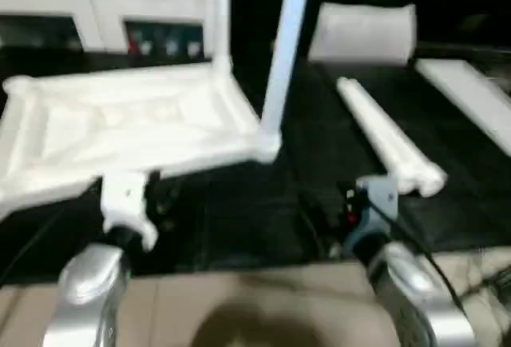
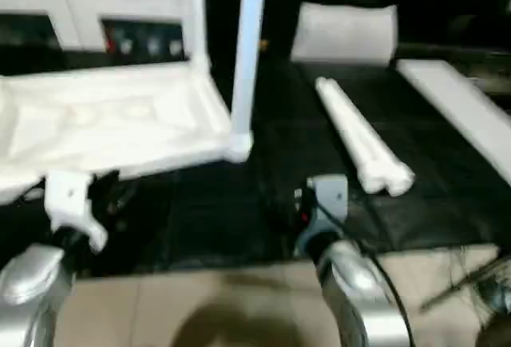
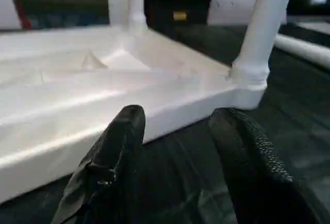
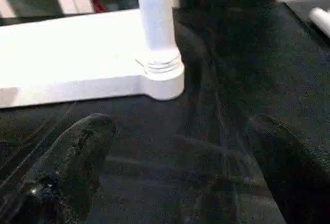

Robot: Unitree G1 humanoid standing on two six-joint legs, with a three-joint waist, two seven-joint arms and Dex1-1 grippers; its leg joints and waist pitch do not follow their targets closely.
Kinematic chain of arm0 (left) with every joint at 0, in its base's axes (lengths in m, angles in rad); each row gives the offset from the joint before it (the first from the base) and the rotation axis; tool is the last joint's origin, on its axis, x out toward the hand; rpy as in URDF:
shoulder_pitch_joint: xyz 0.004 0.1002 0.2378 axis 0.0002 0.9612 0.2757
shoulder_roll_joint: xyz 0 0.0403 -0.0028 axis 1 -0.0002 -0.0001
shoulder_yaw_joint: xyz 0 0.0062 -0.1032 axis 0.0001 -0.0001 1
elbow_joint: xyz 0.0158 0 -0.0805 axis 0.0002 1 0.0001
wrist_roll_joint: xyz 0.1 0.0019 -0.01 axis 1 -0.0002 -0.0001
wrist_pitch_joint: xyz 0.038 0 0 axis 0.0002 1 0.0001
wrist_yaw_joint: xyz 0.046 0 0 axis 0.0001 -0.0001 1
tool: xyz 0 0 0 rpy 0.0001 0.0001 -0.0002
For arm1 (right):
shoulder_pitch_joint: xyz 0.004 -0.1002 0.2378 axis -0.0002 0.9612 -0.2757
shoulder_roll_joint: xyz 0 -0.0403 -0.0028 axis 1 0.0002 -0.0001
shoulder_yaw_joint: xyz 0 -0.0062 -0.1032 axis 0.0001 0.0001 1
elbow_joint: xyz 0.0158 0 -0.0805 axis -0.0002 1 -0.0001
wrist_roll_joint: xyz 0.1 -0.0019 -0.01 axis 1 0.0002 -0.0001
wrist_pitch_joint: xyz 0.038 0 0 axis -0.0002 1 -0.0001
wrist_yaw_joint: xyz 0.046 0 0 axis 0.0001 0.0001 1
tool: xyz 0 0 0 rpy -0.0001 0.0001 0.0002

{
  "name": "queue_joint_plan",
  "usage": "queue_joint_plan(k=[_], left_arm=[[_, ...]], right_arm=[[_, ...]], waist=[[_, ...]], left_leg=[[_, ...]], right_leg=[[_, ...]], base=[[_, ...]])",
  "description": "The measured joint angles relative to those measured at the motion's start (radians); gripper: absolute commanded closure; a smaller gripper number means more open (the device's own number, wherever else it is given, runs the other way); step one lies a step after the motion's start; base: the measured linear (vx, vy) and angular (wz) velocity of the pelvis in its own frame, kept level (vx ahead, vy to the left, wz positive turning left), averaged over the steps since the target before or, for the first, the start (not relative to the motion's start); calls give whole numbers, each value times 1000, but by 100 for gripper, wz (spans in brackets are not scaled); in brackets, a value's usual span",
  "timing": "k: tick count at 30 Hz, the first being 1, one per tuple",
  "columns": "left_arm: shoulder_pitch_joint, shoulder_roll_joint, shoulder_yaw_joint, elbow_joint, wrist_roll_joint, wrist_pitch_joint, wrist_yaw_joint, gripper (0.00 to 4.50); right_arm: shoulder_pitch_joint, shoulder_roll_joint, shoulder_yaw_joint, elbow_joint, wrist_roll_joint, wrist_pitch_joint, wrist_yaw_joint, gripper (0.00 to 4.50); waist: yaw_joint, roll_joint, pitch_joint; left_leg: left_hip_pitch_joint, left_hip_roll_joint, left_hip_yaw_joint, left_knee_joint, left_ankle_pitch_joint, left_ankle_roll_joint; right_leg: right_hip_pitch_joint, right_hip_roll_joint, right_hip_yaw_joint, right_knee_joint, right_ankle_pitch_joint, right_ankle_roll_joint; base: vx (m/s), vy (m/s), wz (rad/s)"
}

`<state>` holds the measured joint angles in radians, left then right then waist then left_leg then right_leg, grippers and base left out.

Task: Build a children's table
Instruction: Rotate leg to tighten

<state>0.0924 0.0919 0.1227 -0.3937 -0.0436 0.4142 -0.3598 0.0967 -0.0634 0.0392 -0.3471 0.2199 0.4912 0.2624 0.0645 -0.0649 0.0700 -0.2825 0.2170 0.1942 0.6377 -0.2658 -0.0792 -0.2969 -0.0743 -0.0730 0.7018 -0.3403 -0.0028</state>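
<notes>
The children's table lies upside down on a black mat: the white ribbed tabletop (image 1: 120, 124) with two white legs standing in its right-hand corner sockets, one at the near corner (image 1: 283, 52) and one at the far corner (image 1: 221, 12). Two loose legs (image 1: 391, 139) lie side by side on the mat to the right. My left gripper (image 3: 178, 118) is open just short of the tabletop's near edge (image 3: 77, 126), with nothing between its fingers. My right gripper (image 4: 180, 126) stands wide open over bare mat, a little short of the near corner socket (image 4: 162, 74).
A white panel stands at the back right and a long white board (image 1: 471, 100) runs along the right side. White cabinets (image 1: 104, 12) stand behind the tabletop. The black mat (image 1: 239, 219) ends at a tan floor (image 1: 263, 299) near me.
</notes>
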Motion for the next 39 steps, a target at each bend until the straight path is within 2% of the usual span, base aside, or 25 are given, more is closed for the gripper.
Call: queue_joint_plan(k=[2,3,4,6,7,9,10,11,12,13,14,15,16,17,18,19,20,21,22,23,25,27,31,34,39], left_arm=[[7,-2,-24,5,1,0,2,216],[6,-3,-27,4,1,0,2,216],[3,-2,-27,3,1,-1,5,216],[12,8,-20,-4,1,-3,19,216],[22,14,-16,-6,2,-3,26,216],[45,17,-13,-4,2,-1,36,216],[49,14,-19,-5,1,0,37,216],[46,10,-27,-10,1,-1,39,216],[44,-5,-47,-14,0,-1,39,216],[57,-24,-70,-21,-2,-3,38,216],[82,-19,-72,-27,-2,-4,38,216],[86,-11,-66,-27,-1,-4,39,216],[87,-6,-56,-31,-2,-9,39,216],[92,-2,-49,-49,-5,-17,39,216],[100,6,-43,-60,-7,-20,39,216],[109,18,-28,-61,-8,-20,41,216],[114,19,-18,-55,-13,-19,41,216],[113,11,-17,-56,-32,-19,38,197],[113,7,-18,-58,-49,-19,35,197],[111,3,-18,-62,-70,-22,25,187],[111,-6,-25,-67,-83,-26,15,172],[104,18,-32,-62,-68,-19,20,152],[83,63,6,-53,-40,-13,40,129],[35,121,27,-5,-19,16,41,98],[-16,224,88,49,3,61,58,67]], right_arm=[[10,-9,0,14,0,-8,4,0],[17,-11,-3,19,-1,-13,4,0],[18,-17,-3,20,-1,-18,6,0],[18,-17,12,32,0,-26,15,0],[17,-19,34,36,1,-26,30,0],[17,-21,51,36,1,-34,46,0],[21,-29,49,35,1,-34,48,0],[30,-46,40,34,1,-35,50,0],[40,-60,27,39,1,-35,50,0],[48,-69,-3,52,2,-33,47,0],[47,-68,-15,57,3,-32,45,0],[46,-67,-14,55,4,-33,46,0],[46,-72,-8,53,4,-35,52,0],[50,-78,-1,46,5,-41,61,0],[59,-68,17,47,6,-46,71,0],[64,-63,40,44,8,-47,80,0],[70,-63,47,40,14,-54,87,0],[77,-69,46,36,15,-60,89,0],[82,-71,45,35,15,-64,91,0],[93,-71,41,31,24,-68,97,0],[104,-77,33,32,27,-68,102,0],[111,-78,31,32,35,-69,117,0],[111,-78,45,31,45,-77,131,0],[99,-87,59,31,48,-82,155,0],[84,-118,98,31,56,-82,216,0]], waist=[[27,16,-6],[30,23,-11],[31,45,-20],[23,59,-30],[11,45,-31],[-30,13,-39],[-48,7,-43],[-75,-17,-47],[-81,-26,-49],[-56,-13,-46],[-29,-8,-39],[-16,0,-37],[-2,16,-40],[6,47,-45],[10,53,-43],[6,37,-47],[-2,29,-49],[-1,22,-50],[-4,12,-53],[-12,-12,-60],[-19,-14,-58],[-23,-13,-53],[-30,-3,-34],[-31,-8,-29],[-36,-12,-27]], left_leg=[[-43,-26,-41,66,-40,46],[-44,-40,-45,54,-42,53],[-42,-41,-48,9,-40,53],[-18,-40,-68,-9,5,31],[-12,-51,-71,-22,2,31],[0,-62,-77,-24,-17,35],[1,-76,-99,-24,-25,46],[-8,-104,-117,-16,-38,75],[-25,-115,-129,29,-62,160],[-43,-112,-129,84,-69,218],[-70,-119,-118,123,-62,196],[-84,-118,-109,113,-50,176],[-93,-106,-103,62,-29,153],[-98,-81,-103,-7,39,119],[-90,-74,-114,5,31,72],[-88,-84,-119,11,22,77],[-88,-88,-124,22,17,72],[-84,-97,-129,24,13,68],[-83,-111,-133,25,13,66],[-81,-135,-130,25,9,60],[-85,-134,-122,7,10,55],[-82,-125,-118,-19,19,45],[-64,-98,-100,-20,20,34],[-54,-91,-92,-20,20,34],[-59,-90,-91,-20,22,30]], right_leg=[[17,3,5,-18,-1,-1],[26,7,7,-32,-1,-1],[39,24,0,-53,0,-3],[57,34,-6,-77,1,-1],[53,32,3,-70,-7,-18],[5,25,8,12,-16,-25],[-22,17,8,31,-13,-3],[-22,4,37,-40,8,18],[-6,-1,23,-39,17,32],[14,2,19,-58,10,21],[42,3,20,-86,14,13],[61,7,18,-104,14,13],[81,18,8,-122,10,12],[101,39,-18,-124,-7,14],[103,44,-24,-110,-26,10],[72,37,-19,-45,-31,-5],[18,35,-6,26,-10,10],[-22,32,13,25,19,34],[-55,21,36,-9,66,62],[-80,1,65,-56,86,57],[-82,0,71,-52,90,51],[-77,4,63,-76,106,44],[-51,15,57,-92,110,28],[-53,15,56,-91,109,28],[-53,15,56,-92,109,28]], base=[[189,-17,-6],[186,-1,8],[159,48,11],[147,54,6],[241,3,11],[227,-14,10],[178,-44,35],[178,-44,35],[152,-6,73],[169,11,37],[169,11,37],[198,-7,-8],[217,24,3],[217,24,3],[261,42,14],[259,10,8],[259,10,8],[54,5,-8],[-172,17,-8],[-172,17,-8],[-48,-6,2],[-28,-23,1],[-76,-27,4],[-86,-15,4],[-51,0,-4]])
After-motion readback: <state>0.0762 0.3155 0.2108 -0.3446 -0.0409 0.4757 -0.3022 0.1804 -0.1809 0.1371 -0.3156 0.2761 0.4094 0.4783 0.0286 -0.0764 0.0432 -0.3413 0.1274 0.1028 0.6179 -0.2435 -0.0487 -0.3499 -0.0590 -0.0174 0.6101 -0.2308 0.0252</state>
